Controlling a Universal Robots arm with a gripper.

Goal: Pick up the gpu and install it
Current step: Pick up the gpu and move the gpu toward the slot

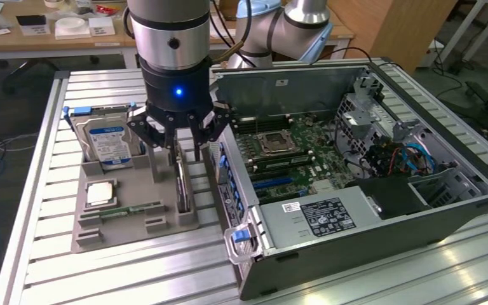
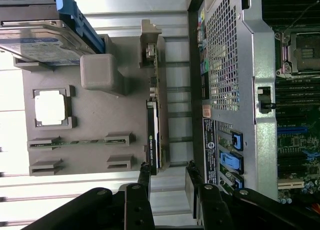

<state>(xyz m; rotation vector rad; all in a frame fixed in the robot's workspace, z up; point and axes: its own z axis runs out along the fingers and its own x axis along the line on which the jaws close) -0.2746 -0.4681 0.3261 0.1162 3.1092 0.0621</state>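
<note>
A: Grey moulded holder (image 1: 134, 222) toward the exterior view's left, flat on the slatted aluminium desk (image 1: 142, 279). Upright in its far-left slot, a hard drive (image 1: 108, 143) with a blue-and-white label.

B: And in front of the drive?

A: Square silver processor (image 1: 100, 192) seated in a recess. Nearer the camera, a narrow green memory stick (image 1: 130, 210) lying in a groove.

B: Whereabouts of the gpu (image 1: 183, 187)?

A: Along the holder's right-hand edge, standing on edge in a long slot, not clamped by anything. From the wrist view, seen edge-on as a thin dark strip beside the case.

B: State of the gripper (image 1: 178, 151)?

A: Released. Poised directly above the card, dark fingers partly open, one to each side of the card's line, grasping nothing. Hard to tell whether one fingertip brushes the card's end.

B: Further right?

A: Black computer case (image 1: 354, 254) just beside the holder, lying with its open side up, green motherboard (image 1: 295, 149) exposed inside.
</note>
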